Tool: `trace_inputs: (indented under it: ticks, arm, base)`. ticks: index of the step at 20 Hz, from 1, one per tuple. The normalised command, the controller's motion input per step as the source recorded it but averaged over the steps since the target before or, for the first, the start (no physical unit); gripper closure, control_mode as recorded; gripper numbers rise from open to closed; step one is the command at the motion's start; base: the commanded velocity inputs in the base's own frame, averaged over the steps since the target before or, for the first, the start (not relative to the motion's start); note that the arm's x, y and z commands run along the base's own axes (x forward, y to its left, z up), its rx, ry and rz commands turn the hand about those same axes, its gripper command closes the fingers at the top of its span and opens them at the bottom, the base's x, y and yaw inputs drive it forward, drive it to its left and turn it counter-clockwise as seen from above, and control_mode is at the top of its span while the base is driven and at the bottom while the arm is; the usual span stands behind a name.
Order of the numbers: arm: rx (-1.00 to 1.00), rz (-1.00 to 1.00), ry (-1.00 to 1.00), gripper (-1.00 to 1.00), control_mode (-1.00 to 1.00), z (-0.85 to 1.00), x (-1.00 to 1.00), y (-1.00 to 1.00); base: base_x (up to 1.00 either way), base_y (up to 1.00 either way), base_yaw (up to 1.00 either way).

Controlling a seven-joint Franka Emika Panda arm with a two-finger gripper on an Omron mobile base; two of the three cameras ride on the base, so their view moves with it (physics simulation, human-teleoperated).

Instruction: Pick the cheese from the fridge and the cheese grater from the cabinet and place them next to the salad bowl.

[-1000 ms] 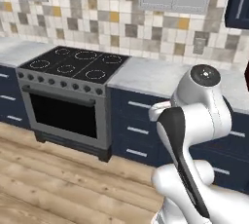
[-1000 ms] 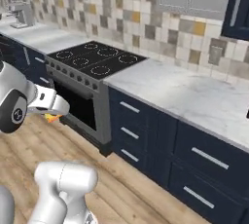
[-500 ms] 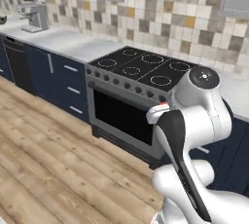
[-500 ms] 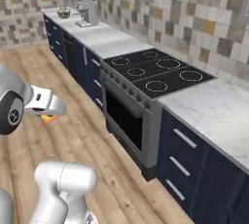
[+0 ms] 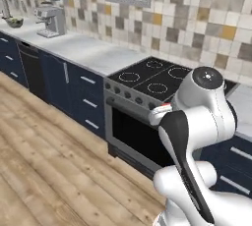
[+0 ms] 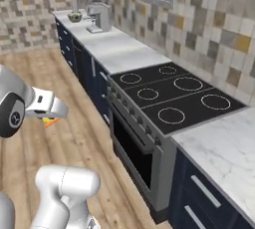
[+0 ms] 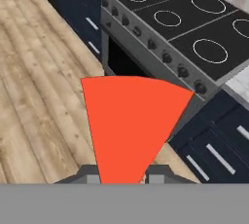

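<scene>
Arm folded close over the base, forearm level, hand out over the wood floor [image 6: 74, 123] in front of the stove [image 6: 169, 103]. Gripper [image 7: 124, 172] clamped on the cheese [image 7: 131, 121], fingers [image 7: 87, 173] touching both sides of the wedge, red face toward the hand camera. Bowl [image 6: 74, 18] at the far end of the counter [image 6: 124, 49], beside the coffee machine [image 6: 99, 18]

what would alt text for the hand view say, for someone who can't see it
A red-orange wedge of cheese sits gripped between the two dark fingertips of the gripper, filling the middle of the picture. Behind it are a black stove with white burner rings, navy drawers with silver handles, and a wooden floor.
</scene>
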Motion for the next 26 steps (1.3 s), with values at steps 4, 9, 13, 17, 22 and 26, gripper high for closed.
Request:
trace_inputs:
  ticks: [4, 9, 13, 17, 22, 26]
  arm:
    - [0.0, 0.0, 0.0, 1.0, 1.0, 0.0, 0.0, 0.0]
    - [0.0, 0.0, 0.0, 1.0, 1.0, 0.0, 0.0, 0.0]
    - [0.0, 0.0, 0.0, 1.0, 1.0, 0.0, 0.0, 0.0]
    - [0.0, 0.0, 0.0, 1.0, 1.0, 0.0, 0.0, 0.0]
    - [0.0, 0.0, 0.0, 1.0, 1.0, 0.0, 0.0, 0.0]
    - [0.0, 0.0, 0.0, 1.0, 1.0, 0.0, 0.0, 0.0]
  base:
    - [1.0, 0.34, 0.14]
    - [1.0, 0.7, 0.05]
    - [1.0, 0.97, 0.0]
    - [1.0, 1.0, -0.05]
    - [1.0, 1.0, -0.15]
    - [1.0, 1.0, -0.18]
